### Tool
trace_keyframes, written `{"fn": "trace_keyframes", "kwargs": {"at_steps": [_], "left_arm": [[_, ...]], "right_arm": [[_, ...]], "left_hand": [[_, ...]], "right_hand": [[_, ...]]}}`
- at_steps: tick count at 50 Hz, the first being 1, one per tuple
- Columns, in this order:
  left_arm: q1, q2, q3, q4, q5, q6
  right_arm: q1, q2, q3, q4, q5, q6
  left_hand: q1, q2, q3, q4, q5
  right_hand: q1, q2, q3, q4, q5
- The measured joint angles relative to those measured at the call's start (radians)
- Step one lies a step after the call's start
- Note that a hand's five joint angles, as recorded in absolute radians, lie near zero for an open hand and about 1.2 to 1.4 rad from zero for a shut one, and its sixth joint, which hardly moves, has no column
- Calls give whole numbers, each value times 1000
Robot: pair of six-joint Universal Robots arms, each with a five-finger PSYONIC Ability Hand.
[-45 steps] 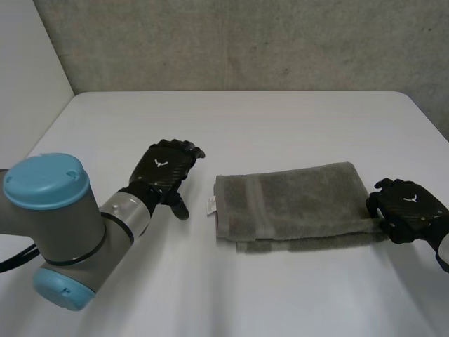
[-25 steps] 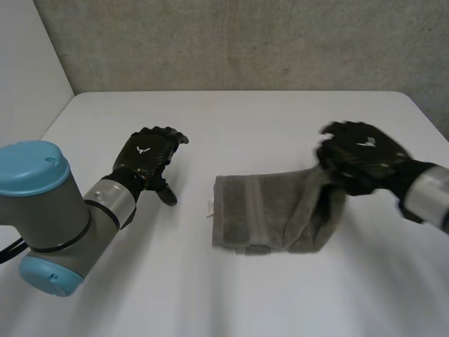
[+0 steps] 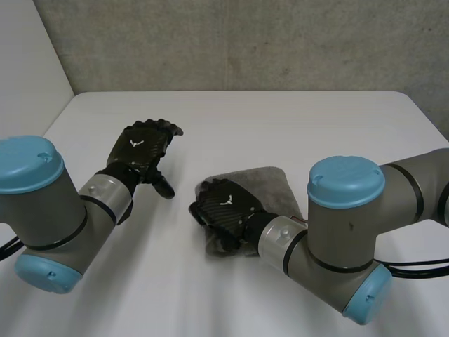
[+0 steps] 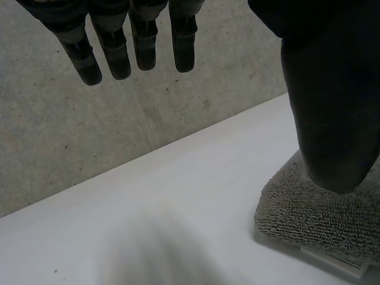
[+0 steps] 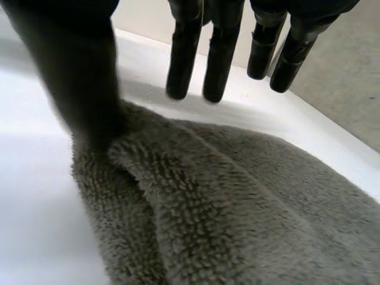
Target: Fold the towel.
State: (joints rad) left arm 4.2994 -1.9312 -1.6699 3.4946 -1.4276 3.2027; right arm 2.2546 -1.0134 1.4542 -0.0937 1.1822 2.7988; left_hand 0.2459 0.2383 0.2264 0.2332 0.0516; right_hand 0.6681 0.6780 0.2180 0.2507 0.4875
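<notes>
The grey towel (image 3: 265, 185) lies folded over itself into a small thick pad in the middle of the white table (image 3: 295, 119). My right hand (image 3: 224, 210) rests on the towel's left end, reached across from the right. In the right wrist view its fingers (image 5: 218, 53) stretch straight out past the towel's folded edge (image 5: 237, 202), and the thumb touches the doubled layer at that edge. My left hand (image 3: 140, 151) hovers over bare table to the left of the towel, fingers (image 4: 136, 47) straight and holding nothing. The towel's corner (image 4: 314, 217) lies beside its thumb.
A grey concrete wall runs behind the table's far edge. Bare white table surrounds the towel on all sides. My right arm's big joint (image 3: 347, 246) sits low over the table just right of the towel.
My right hand has carried the towel's right end up and across to the left, laying it over the left end. The left hand has drawn back slightly to the left.
</notes>
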Motion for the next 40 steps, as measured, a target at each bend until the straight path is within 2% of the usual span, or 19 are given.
{"fn": "trace_keyframes", "kwargs": {"at_steps": [5,11,17,20,29,40], "left_arm": [[-8,-4,16,0,0,0],[-36,-14,43,-7,0,-9],[-86,-30,59,-13,0,-37],[-123,-52,64,-15,1,-62],[-188,-141,43,-18,-2,-73],[-193,-280,52,-18,-21,-62]], "right_arm": [[-31,-103,74,-42,17,24],[-133,-233,163,-68,18,79],[-233,-270,207,-64,12,173],[-286,-250,223,-64,1,230],[-314,-93,201,-69,-14,262],[-337,35,148,-60,-15,238]], "left_hand": [[0,0,0,0,0],[0,0,0,0,0],[0,0,0,0,0],[0,0,0,0,0],[0,0,0,0,0],[-11,0,0,0,-1]], "right_hand": [[-382,-389,0,0,-424],[-423,-425,0,0,-425],[-424,-425,0,0,-425],[-428,-425,0,0,-425],[-429,-425,0,0,-425],[-433,-425,0,0,-425]]}}
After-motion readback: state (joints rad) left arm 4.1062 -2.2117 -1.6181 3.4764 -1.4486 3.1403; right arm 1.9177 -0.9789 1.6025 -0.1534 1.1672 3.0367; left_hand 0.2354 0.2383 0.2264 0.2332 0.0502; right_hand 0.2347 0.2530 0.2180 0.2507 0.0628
